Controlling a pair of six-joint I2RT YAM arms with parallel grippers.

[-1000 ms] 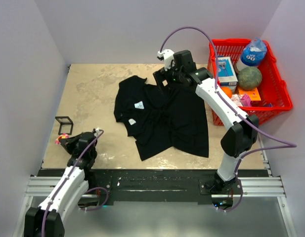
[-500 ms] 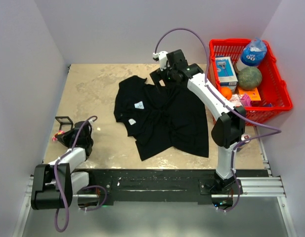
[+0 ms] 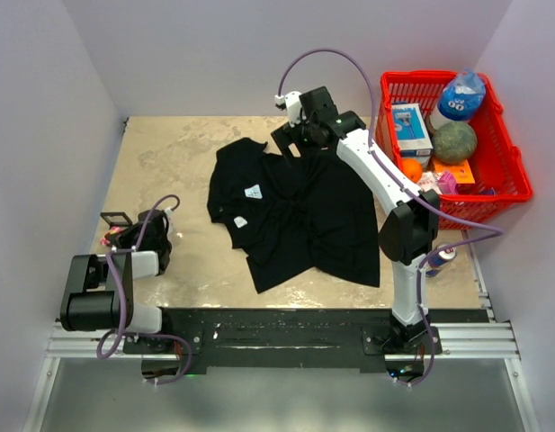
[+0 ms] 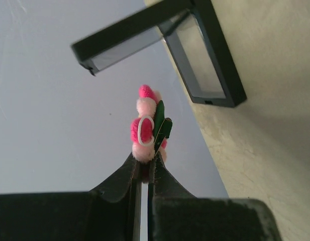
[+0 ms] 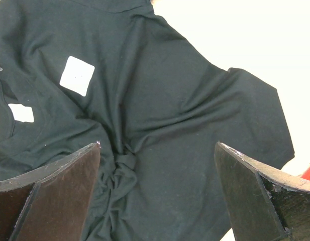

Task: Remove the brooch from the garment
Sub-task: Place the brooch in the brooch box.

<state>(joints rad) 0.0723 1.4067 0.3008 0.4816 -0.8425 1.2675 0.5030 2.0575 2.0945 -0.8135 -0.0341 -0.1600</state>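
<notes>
- left gripper (image 4: pixel 143 168) sits low at the far left edge of the table (image 3: pixel 174 166), well apart from the garment (image 3: pixel 299 216).
- its jaws are pressed almost together, pinching the brooch (image 4: pixel 146 125) by its lower end.
- brooch: a fuzzy cluster of pale pink and hot pink, with a small white ring and a dark green leaf-like bit. it sticks out past the fingertips, off the shirt and clear of the tabletop, seen against the pale wall.
- just beyond the brooch is a small black frame (image 4: pixel 210 70) with clear panes. one half looks flat on the table and the other raised. a gap shows between it and the brooch in the left wrist view.
- garment: a black short-sleeved shirt lying rumpled in the middle of the table, with creases gathering toward a knot of folds near its centre.
- two white square labels (image 5: pixel 77 75) sit on its left part, one above the other in the overhead view.
- right gripper (image 5: pixel 157 150) hangs over the far side of the shirt with its arm stretched across from the right. its jaws are spread wide with nothing between them, only black fabric showing below through the gap.
- red basket (image 3: pixel 515 184) stands at the right edge of the table, beside the shirt but not touching it.
- the basket holds a green ball (image 3: pixel 454 142), a blue and white bag (image 3: pixel 461 94), a boxed item (image 3: pixel 412 126) and something orange (image 3: pixel 412 167).
- a small can-like thing (image 3: pixel 442 256) lies by the right arm, near the basket's front corner. too small to tell more.
</notes>
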